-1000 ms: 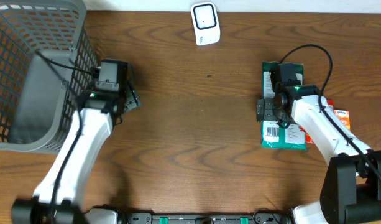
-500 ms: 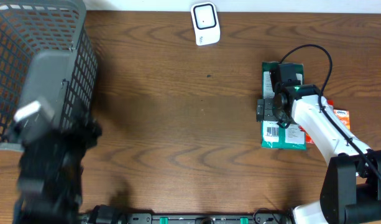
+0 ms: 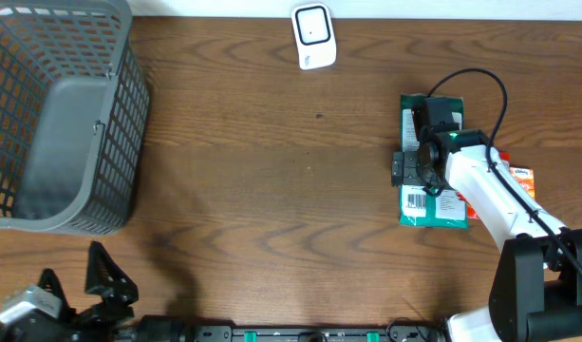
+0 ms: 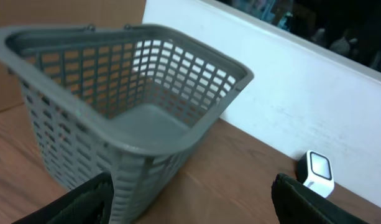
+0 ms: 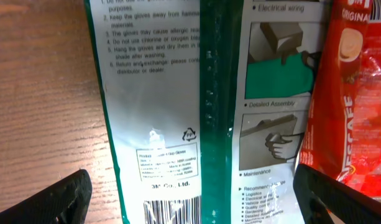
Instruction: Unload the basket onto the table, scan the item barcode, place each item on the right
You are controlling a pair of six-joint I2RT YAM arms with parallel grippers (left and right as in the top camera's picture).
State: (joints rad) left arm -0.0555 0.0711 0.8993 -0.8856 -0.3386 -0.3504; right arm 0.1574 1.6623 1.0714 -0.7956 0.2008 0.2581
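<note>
A flat green-and-white packet [image 3: 433,207] is seen lying printed side up, well apart from the white scanner [image 3: 312,35], to the right of it and nearer the robot's side of the table. Small print, picture panels and a centre seam are shown on its upper face, and a barcode [image 3: 419,201] is printed at the end turned away from the scanner. The scanner itself is a small rounded white block with a dark square window on its face.
</note>
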